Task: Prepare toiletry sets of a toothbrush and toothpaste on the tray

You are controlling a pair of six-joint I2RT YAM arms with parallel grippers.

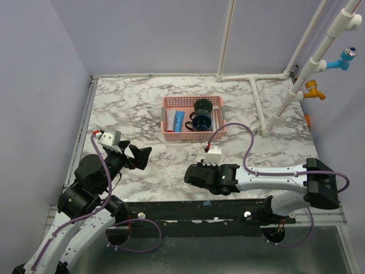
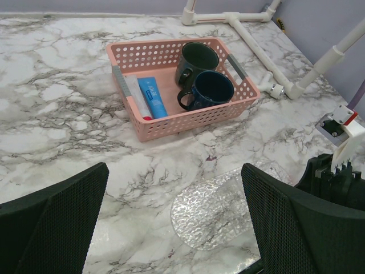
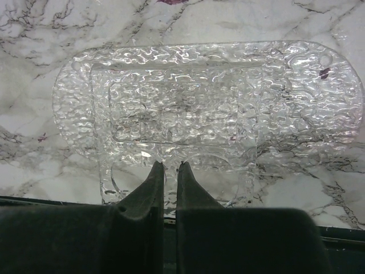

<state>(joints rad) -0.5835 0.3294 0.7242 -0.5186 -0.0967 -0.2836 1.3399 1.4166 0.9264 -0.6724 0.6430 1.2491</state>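
The clear tray (image 3: 205,103) lies flat on the marble near the front edge; it also shows in the top view (image 1: 169,173) and the left wrist view (image 2: 219,208). My right gripper (image 3: 170,165) is shut above the tray, and it shows in the top view (image 1: 190,174). My left gripper (image 1: 144,155) is open and empty, left of the tray, with its fingers (image 2: 63,217) spread wide. The dark green mug (image 2: 195,59), the navy mug (image 2: 210,91) and a blue tube (image 2: 153,97) sit in the pink basket (image 2: 171,124). The light-blue toothbrush is out of view.
A white tube with a red end (image 2: 137,98) lies beside the blue tube in the basket (image 1: 168,136). White pipes (image 1: 259,100) run across the back right of the table, with coloured taps (image 1: 342,58) above. Walls close off the back and left.
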